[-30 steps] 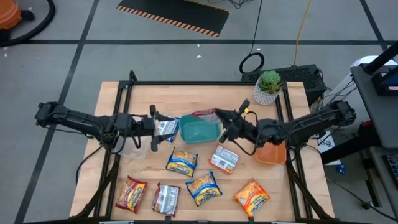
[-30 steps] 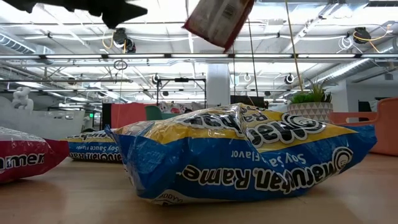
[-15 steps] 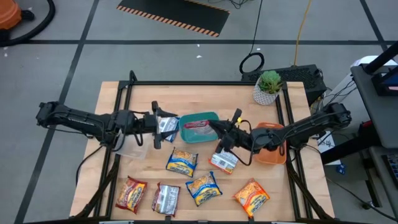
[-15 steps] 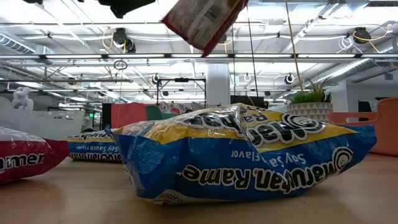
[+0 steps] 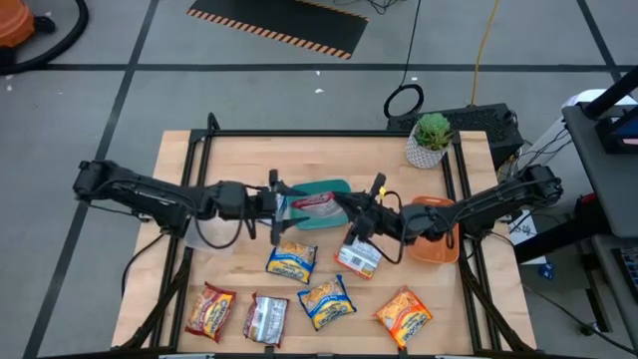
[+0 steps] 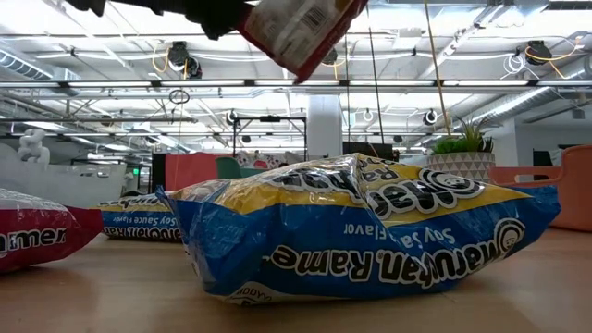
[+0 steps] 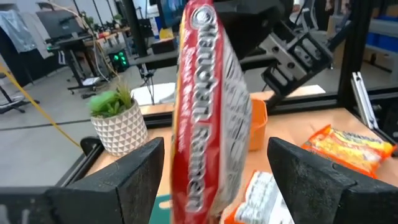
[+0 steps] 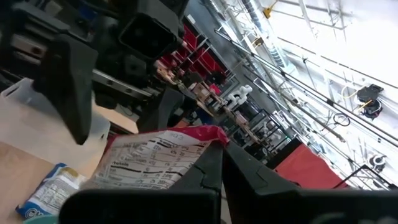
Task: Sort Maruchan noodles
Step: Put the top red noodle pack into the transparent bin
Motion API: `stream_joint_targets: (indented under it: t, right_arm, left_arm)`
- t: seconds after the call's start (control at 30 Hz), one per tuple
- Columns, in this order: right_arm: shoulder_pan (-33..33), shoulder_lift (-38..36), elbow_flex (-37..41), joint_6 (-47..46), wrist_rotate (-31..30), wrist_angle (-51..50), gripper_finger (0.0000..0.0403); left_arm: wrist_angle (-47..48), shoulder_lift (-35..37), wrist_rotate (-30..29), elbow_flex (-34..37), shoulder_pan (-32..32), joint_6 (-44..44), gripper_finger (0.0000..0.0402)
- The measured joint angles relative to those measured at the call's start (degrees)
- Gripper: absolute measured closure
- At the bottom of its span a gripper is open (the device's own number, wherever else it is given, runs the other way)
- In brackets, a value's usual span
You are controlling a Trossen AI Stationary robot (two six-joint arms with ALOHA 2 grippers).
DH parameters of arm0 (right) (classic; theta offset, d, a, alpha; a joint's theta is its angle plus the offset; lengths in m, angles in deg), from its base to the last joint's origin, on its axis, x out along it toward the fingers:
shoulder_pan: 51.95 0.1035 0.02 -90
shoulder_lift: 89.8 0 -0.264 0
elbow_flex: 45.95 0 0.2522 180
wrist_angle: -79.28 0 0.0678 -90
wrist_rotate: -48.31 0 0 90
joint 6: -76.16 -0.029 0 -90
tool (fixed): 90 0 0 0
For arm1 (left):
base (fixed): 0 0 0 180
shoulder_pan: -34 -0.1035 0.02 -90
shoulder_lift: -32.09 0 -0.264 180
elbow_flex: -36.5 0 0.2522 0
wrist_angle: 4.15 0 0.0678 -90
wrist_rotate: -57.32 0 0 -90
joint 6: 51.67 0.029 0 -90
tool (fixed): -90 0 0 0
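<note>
Right tool (image 5: 344,202) is pinching a dark red Maruchan packet (image 5: 317,201) by 1 edge, fingers fully closed on the wrapper, holding it up over the teal bin (image 5: 337,186) so the packet hangs clear of the tabletop (image 5: 229,160). Left tool (image 5: 282,204) is moving in wide apart right at the packet's other end, gripping nothing, seemingly lining up for a handover. The other noodle packets are lying loose on the tabletop: 2 blue-and-yellow (image 5: 291,259), 1 blue-and-white, 1 white (image 5: 360,255), 1 orange (image 5: 404,315), and 2 more near the front edge (image 5: 207,310).
</note>
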Motion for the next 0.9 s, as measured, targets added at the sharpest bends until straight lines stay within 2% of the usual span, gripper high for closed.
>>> stream_joint_targets:
  t: [0.2, 0.3, 0.43, 0.6, 0.9]
  right_arm:
    - [0.0, 0.0, 0.0, 0.0, 0.5, -0.5, 0.0403]
    - [0.0, 0.0, 0.0, 0.0, 4.2, -0.9, 0.0403]
    - [0.0, 0.0, 0.0, -1.1, 7.6, -0.8, 0.0403]
    - [0.0, 0.0, 0.0, -1.0, 7.4, -1.3, 0.0403]
    - [-0.8, 0.0, 0.0, 0.0, 7.3, -3.2, 0.0403]
  left_arm:
    - [-1.9, -2.8, -0.8, 0.0, -0.6, -0.4, 0.0110]
    - [-1.7, -3.4, -0.7, 0.0, -1.5, -2.2, 0.0110]
    - [-1.4, -4.0, 4.2, 0.0, -2.8, -3.7, 0.0121]
    - [-1.5, -4.0, 9.9, 0.0, -3.2, -2.9, 0.0172]
    - [-1.3, -4.0, 9.8, 0.0, -3.2, 0.2, 0.0267]
